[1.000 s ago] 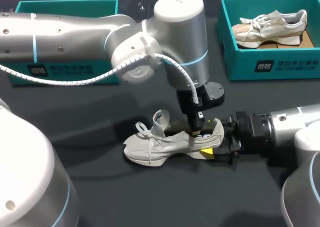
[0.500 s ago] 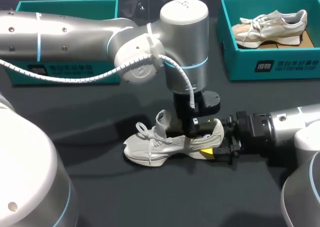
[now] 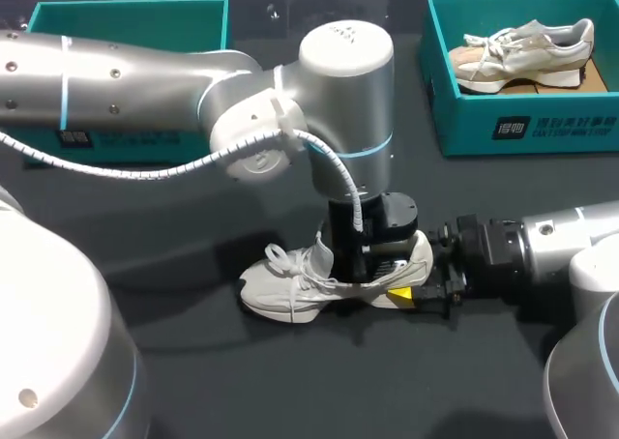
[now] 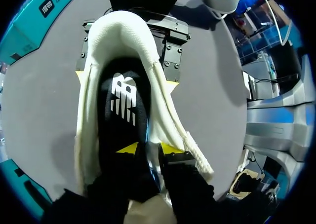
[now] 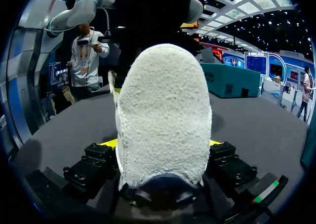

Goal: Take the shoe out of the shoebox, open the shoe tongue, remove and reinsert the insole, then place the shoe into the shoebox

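The left hand (image 4: 148,148) is deep inside the shoe (image 3: 290,286), right over the black insole (image 4: 121,110). Whether it has a grip, can't tell. The right hand (image 5: 160,147) is clamped on the fuzzy white heel from both sides. The shoe stands on the matte dark-grey surface (image 3: 193,381), tongue up, laces loose. Behind it are the teal left shoebox (image 3: 126,14) and the right shoebox (image 3: 527,130), which holds a second pale shoe (image 3: 527,52).

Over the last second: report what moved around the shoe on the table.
The left arm came down, its end now inside the shoe, over the insole, and the tongue sits lower. The right fingers stayed clamped on the heel; the shoe kept its place.
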`<state>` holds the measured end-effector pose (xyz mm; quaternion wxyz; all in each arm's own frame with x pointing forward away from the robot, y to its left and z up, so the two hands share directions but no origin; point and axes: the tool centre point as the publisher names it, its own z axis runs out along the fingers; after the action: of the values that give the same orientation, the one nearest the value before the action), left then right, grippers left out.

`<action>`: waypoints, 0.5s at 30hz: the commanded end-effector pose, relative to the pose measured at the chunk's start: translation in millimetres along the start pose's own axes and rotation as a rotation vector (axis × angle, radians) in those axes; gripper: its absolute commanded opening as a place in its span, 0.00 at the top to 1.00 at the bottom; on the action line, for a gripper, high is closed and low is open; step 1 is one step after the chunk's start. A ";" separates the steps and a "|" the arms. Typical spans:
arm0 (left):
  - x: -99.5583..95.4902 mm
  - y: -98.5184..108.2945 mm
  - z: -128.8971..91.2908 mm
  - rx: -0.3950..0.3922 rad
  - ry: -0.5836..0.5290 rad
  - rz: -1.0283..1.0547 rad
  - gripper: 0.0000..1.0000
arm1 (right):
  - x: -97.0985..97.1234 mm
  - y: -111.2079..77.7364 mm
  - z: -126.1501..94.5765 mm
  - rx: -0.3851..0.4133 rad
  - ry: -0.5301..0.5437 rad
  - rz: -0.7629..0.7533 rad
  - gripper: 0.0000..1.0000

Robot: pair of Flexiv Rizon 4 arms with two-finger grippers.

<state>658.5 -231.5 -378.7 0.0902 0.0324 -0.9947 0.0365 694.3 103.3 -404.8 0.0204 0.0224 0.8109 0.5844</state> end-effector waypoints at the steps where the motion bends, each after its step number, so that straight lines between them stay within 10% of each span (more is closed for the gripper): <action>1: 5.2 4.7 7.8 -0.002 -0.047 0.001 0.64 | -0.7 -0.5 1.3 0.004 0.000 0.002 1.00; 15: -22.3 -4.0 35.0 -0.038 -0.251 -0.006 0.67 | -0.7 -0.5 1.3 0.004 0.000 0.002 1.00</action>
<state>674.7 -227.4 -404.0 -0.0230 0.0349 -0.9989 0.0209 694.6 102.7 -405.8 0.0205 0.0231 0.8112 0.5839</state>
